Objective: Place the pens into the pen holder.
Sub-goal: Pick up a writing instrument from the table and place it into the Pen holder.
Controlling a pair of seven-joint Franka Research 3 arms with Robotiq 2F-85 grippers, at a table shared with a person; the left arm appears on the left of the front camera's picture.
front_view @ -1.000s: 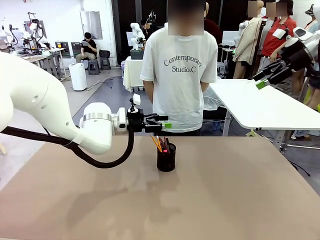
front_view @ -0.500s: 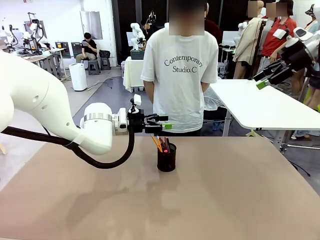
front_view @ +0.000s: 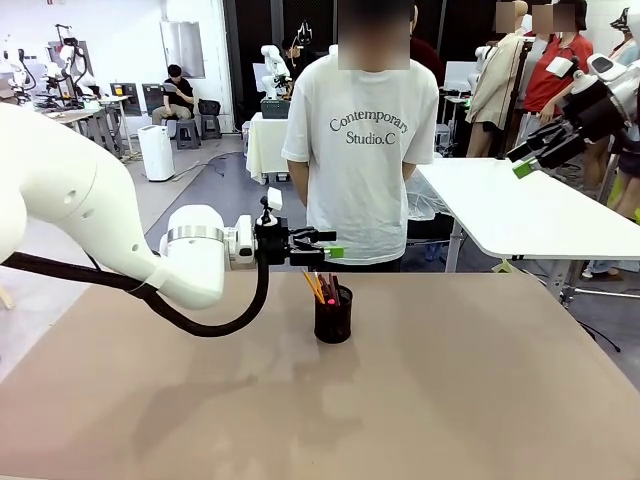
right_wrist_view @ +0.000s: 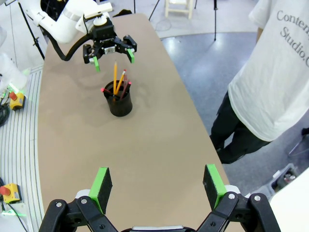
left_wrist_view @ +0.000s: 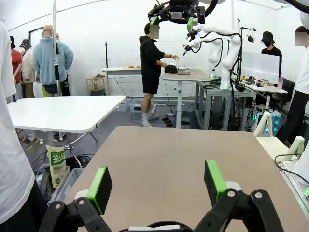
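- Several pens (front_view: 321,288) stand bunched in the black mesh pen holder (front_view: 333,316) on the brown table (front_view: 450,380), directly below the left gripper (front_view: 330,244), whose jaws are spread wide and carry nothing.
- From the right wrist view, the pens (right_wrist_view: 119,80) lean out of the pen holder (right_wrist_view: 118,101) just beneath the left gripper's green pads (right_wrist_view: 130,54), with bare table around it.
- The right gripper (front_view: 522,160) hangs high and well off to the side, jaws also wide and empty; its own view looks down on the cup from afar, and a person (front_view: 362,130) stands at the far edge of the table.
- By the look of it the placing is done: the sound move for the left arm is to lift straight up first, so its pads do not brush the leaning pen tips and tip the light cup, then draw back.
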